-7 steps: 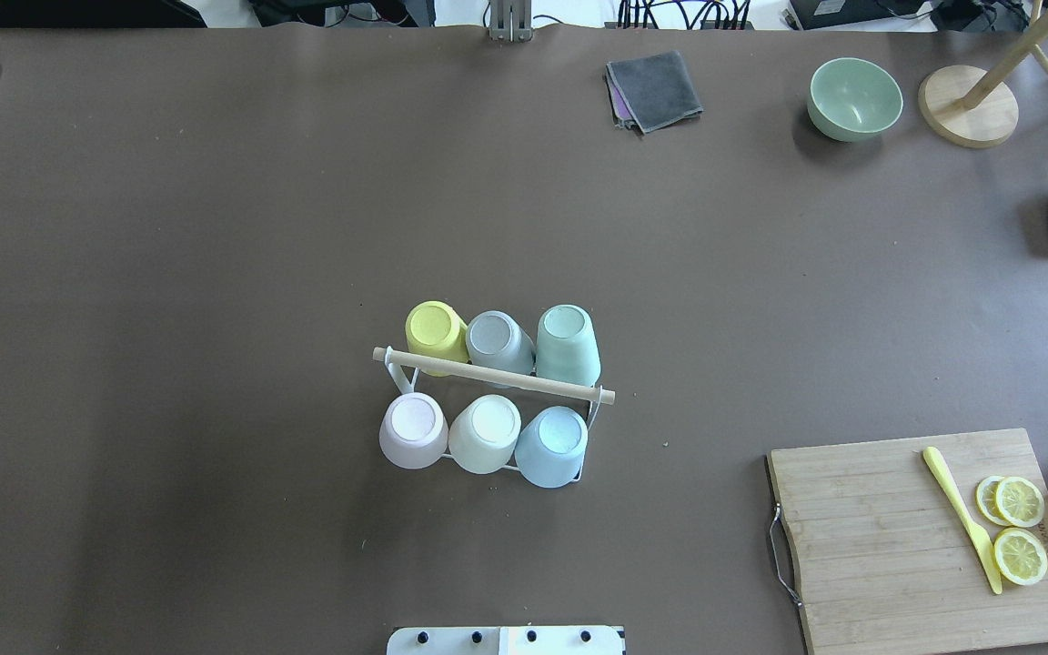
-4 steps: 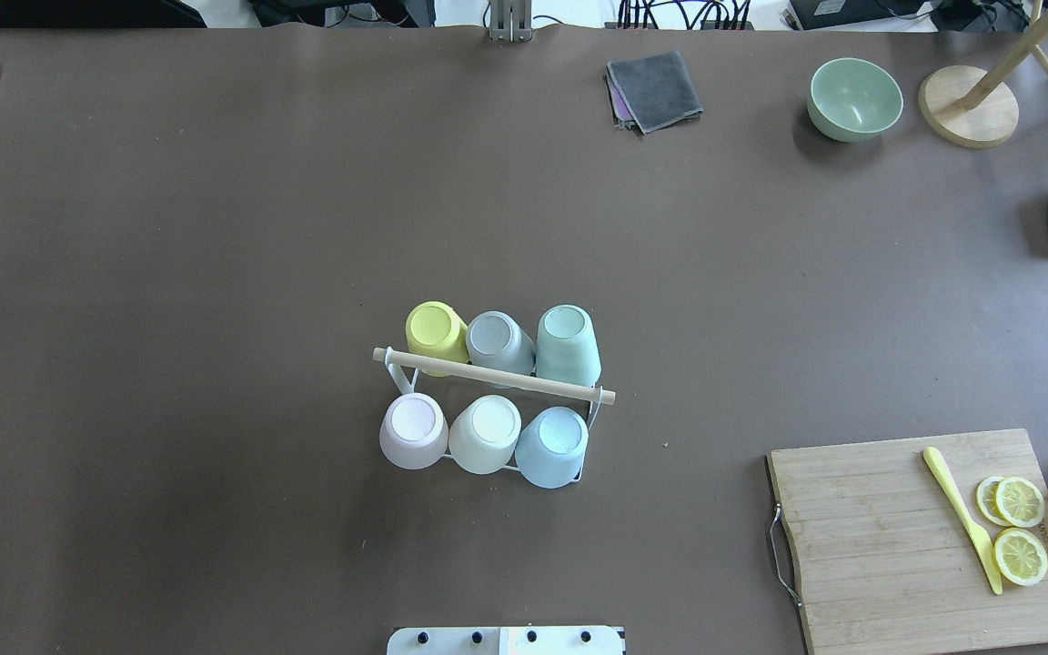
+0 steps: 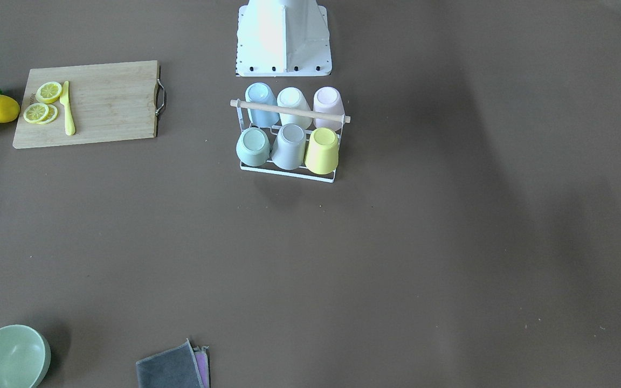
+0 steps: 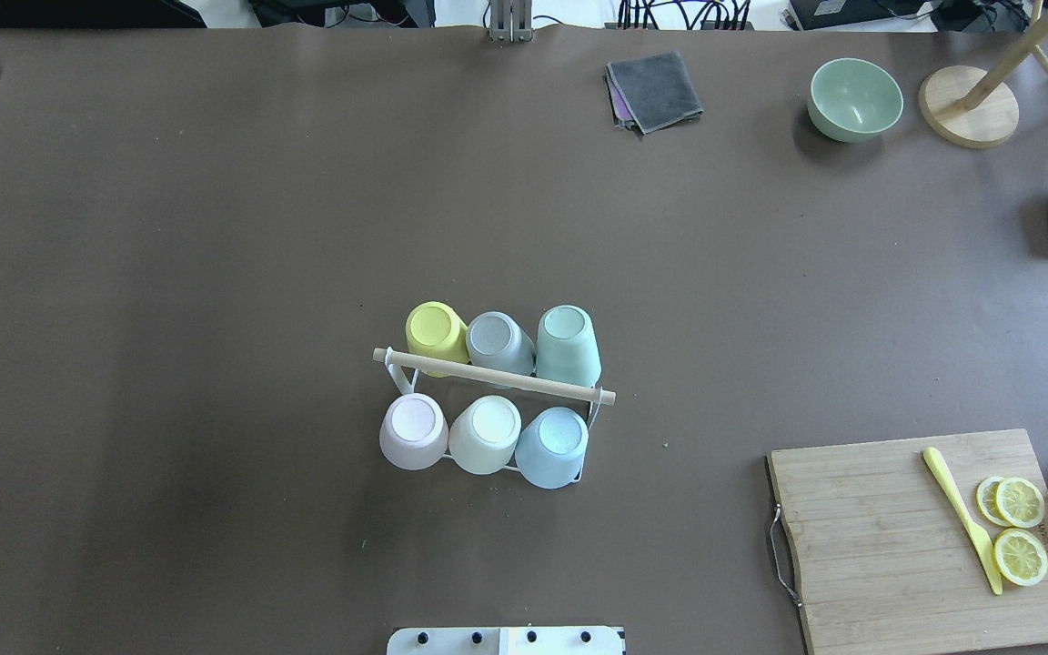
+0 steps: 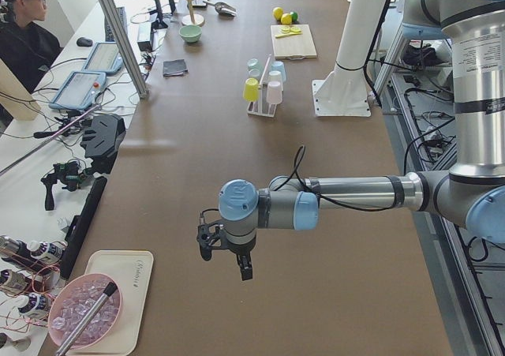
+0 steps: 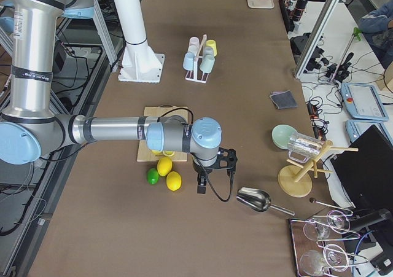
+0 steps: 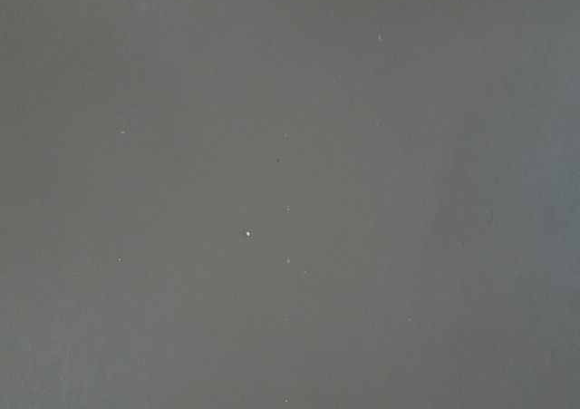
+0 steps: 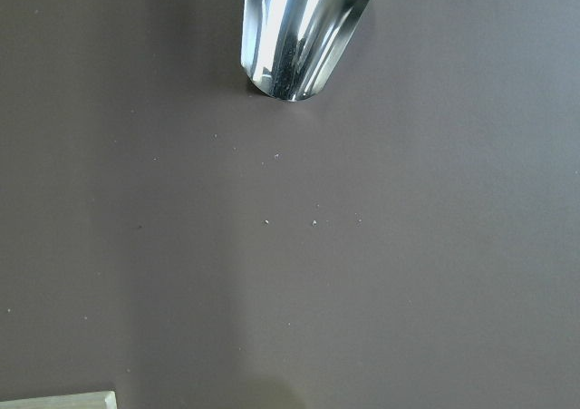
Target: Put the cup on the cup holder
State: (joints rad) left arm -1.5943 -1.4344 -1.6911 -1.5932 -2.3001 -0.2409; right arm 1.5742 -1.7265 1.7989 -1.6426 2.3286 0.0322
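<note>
The cup holder (image 4: 494, 375), a white wire rack with a wooden rod handle, stands at mid-table near the robot base. It also shows in the front-facing view (image 3: 290, 111). Several pastel cups sit upside down on its pegs, among them a yellow cup (image 4: 436, 329), a green cup (image 4: 567, 341) and a blue cup (image 4: 552, 443). My left gripper (image 5: 230, 255) hangs over bare table far to the left of the rack. My right gripper (image 6: 210, 176) hangs far to the right, near the lemons. Both grippers are open.
A wooden cutting board (image 4: 879, 546) with lemon slices and a yellow knife (image 4: 961, 518) lies at the front right. A green bowl (image 4: 854, 98), a grey cloth (image 4: 654, 89), a wooden stand (image 4: 968, 116) and a metal scoop (image 8: 304, 28) are at the far right.
</note>
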